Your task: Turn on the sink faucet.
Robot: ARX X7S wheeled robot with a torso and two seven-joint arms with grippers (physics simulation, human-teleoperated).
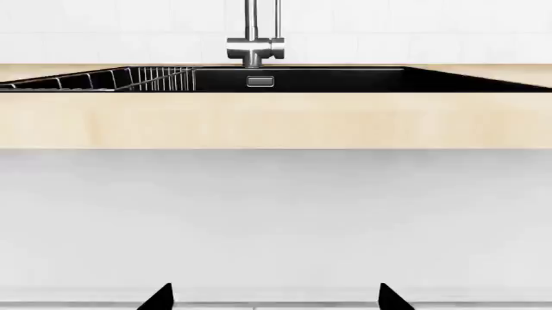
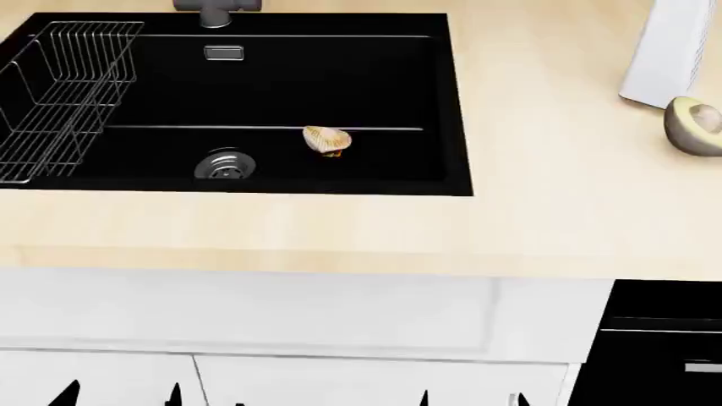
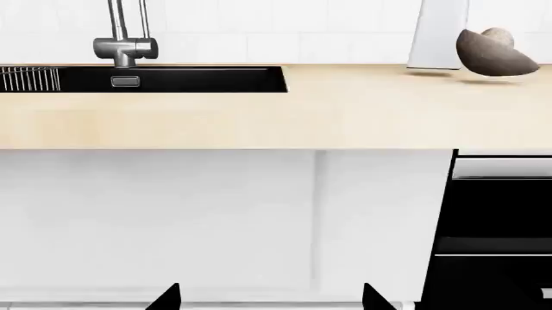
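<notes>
The sink (image 2: 451, 101), a black rectangular basin, is sitting recessed in the pale wooden counter (image 2: 542, 211) at the far left of the head view. The faucet (image 1: 255, 48) is standing at the far edge of the basin, behind the small steel overflow plate (image 2: 223, 53); only its base is showing in the head view, while both wrist views are showing its steel body and 2 thin upright stems. A wire rack (image 2: 57, 93) is occupying the left end of the basin. The round drain (image 2: 225, 165) is lying near the front wall, and a small tan object (image 2: 327, 140) is lying on the basin floor just right of it. Half an avocado (image 2: 694, 125) is resting on the counter at the far right, beside a white upright object (image 2: 665, 51). The left gripper (image 1: 276, 298) and the right gripper (image 3: 271, 298) are both hanging low in front of the white cabinet doors (image 2: 282, 313), well apart from the faucet. On each, the 2 dark fingertips are standing spread with a clear gap and nothing between them.
</notes>
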